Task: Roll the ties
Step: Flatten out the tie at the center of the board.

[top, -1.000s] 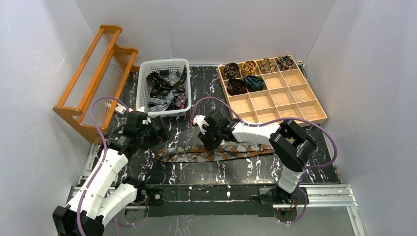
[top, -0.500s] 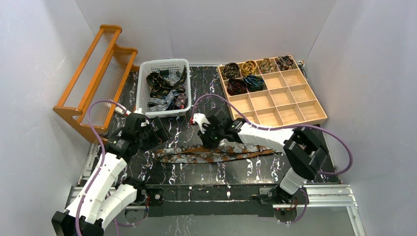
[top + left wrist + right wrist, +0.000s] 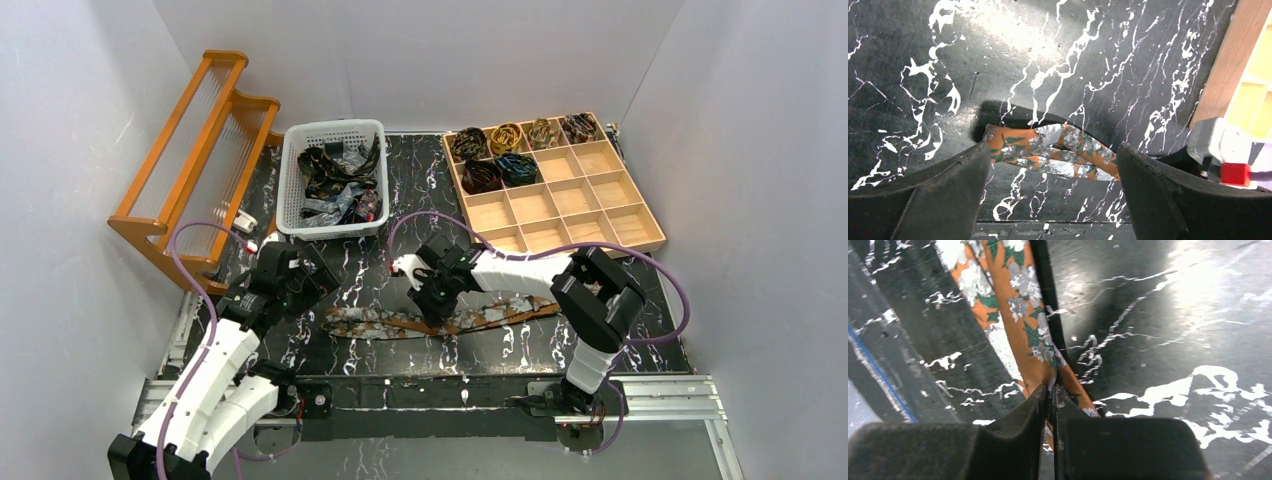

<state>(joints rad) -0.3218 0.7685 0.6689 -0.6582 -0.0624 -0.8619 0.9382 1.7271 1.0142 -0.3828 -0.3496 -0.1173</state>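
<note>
A rust-orange tie with grey floral mottling (image 3: 440, 318) lies stretched left to right near the table's front edge. My right gripper (image 3: 432, 300) is shut on the tie near its middle; the right wrist view shows the fabric (image 3: 1018, 315) pinched between the closed jaws (image 3: 1052, 390). My left gripper (image 3: 305, 285) is open and empty, just left of and above the tie's left end, which shows in the left wrist view (image 3: 1048, 150) between the spread fingers (image 3: 923, 200). Several rolled ties (image 3: 498, 152) sit in the wooden tray's back compartments.
A white basket (image 3: 292, 175) holding several loose dark ties stands at the back centre-left. An orange wooden rack (image 3: 190, 170) leans at the left. The compartment tray (image 3: 590, 205) is at the back right. The table top is black marble-patterned (image 3: 400, 180).
My right gripper has pulled the tie toward the front edge. My left gripper has shifted slightly down and stays open beside the tie's left end.
</note>
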